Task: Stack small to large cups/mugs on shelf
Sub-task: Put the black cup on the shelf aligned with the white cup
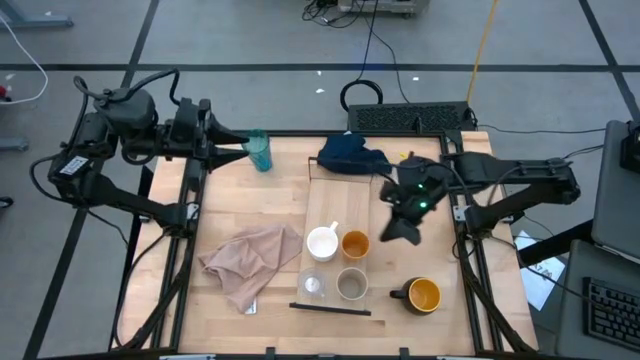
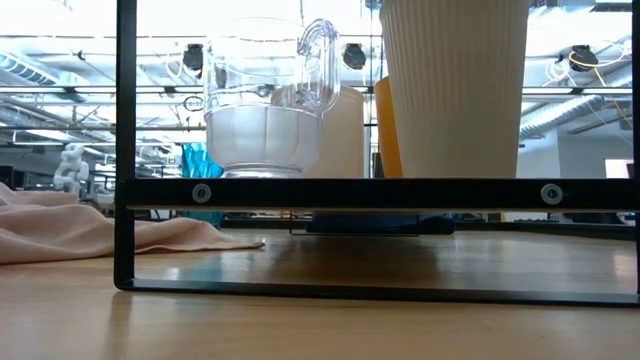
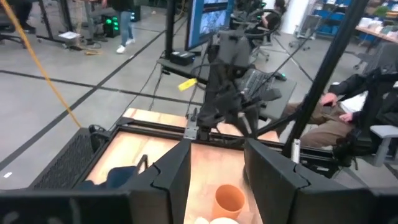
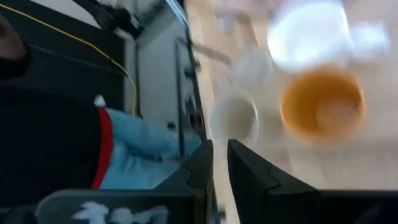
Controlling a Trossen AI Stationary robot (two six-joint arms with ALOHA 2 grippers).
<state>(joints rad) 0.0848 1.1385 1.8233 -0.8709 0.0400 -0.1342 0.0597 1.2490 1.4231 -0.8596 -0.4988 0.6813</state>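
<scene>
Clear cup (image 2: pixel 262 95), beige cup (image 2: pixel 455 88) on shelf (image 1: pixel 322 205), empty; left jaws part open, empty; right jaws closed.

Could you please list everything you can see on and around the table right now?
teal tumbler: one, teal, far left of the table, below the left gripper
white mug: one, white, on the shelf
small orange cup: one, orange, on the shelf beside the white mug
tiny clear cup: one, clear, on the shelf near its dark end
beige cup: one, beige, beside the clear cup
dark mug: one, dark with yellow inside, on the table right of the shelf
shelf: one, pale wood
pink cloth: one, left of the shelf
blue cloth: one, far end of the shelf
left gripper: part open, empty, high above the table
right gripper: shut, above the table right of the orange cup
</scene>
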